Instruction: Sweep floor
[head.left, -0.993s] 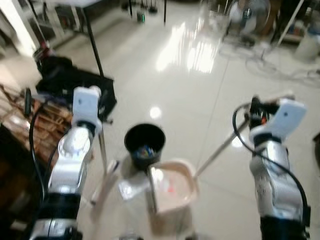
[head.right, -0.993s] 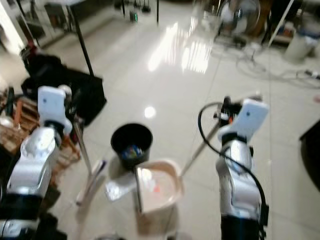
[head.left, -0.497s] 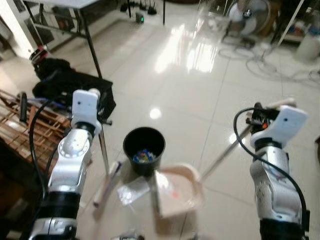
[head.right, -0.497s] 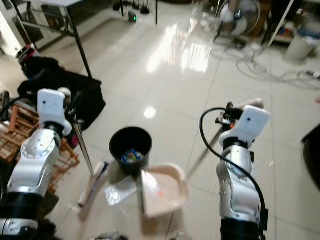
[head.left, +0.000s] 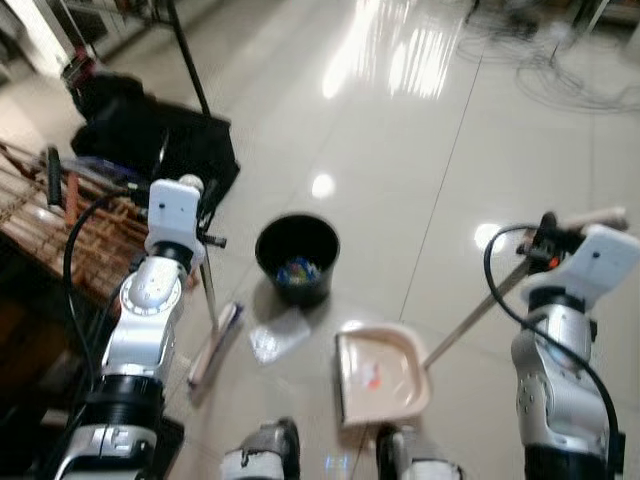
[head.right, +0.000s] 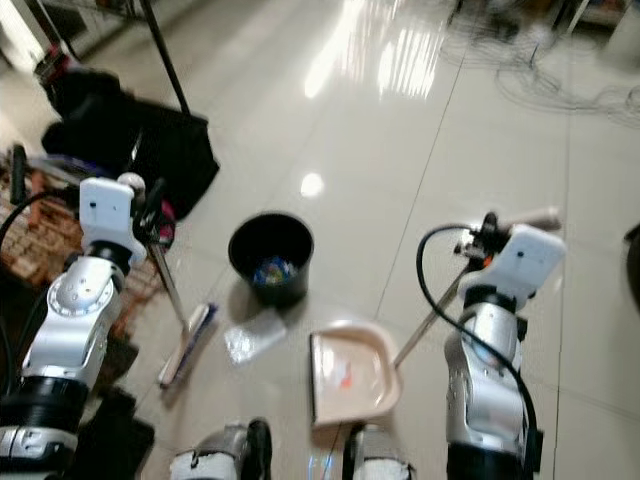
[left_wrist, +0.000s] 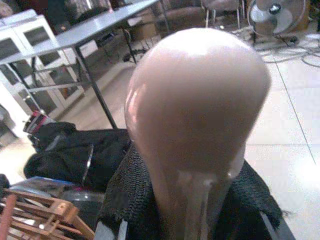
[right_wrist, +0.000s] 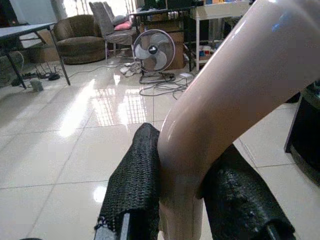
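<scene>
On the robot's left side, the left pincer (left_wrist: 187, 200) is clamped on the pink rounded top of the broom handle (left_wrist: 195, 120); its two black fingers (left_wrist: 132, 195) press the handle from both sides. From there the thin handle goes down to the broom head (head.right: 187, 344), which lies on the pale tiled floor (head.right: 400, 130) just in front of the left arm. On the right side, the right pincer (right_wrist: 185, 200) is closed around the curved pink end of the dustpan handle (right_wrist: 230, 85), with one finger on each side of it. This long handle slants down and toward the middle to the pink dustpan (head.right: 350, 372), which rests flat on the floor near the robot's feet (head.right: 300, 455). A small orange bit lies inside the pan. Between broom head and dustpan lies a clear plastic wrapper (head.right: 253, 338) on the tiles. Just beyond it stands a black bin (head.right: 270, 256), upright, with coloured scraps at its bottom. Farther left, a black bag (head.right: 120, 130) lies beside a dark table leg, next to a wooden rack (head.left: 60, 230). Cables (head.left: 560, 70) lie on the floor at the far right.
</scene>
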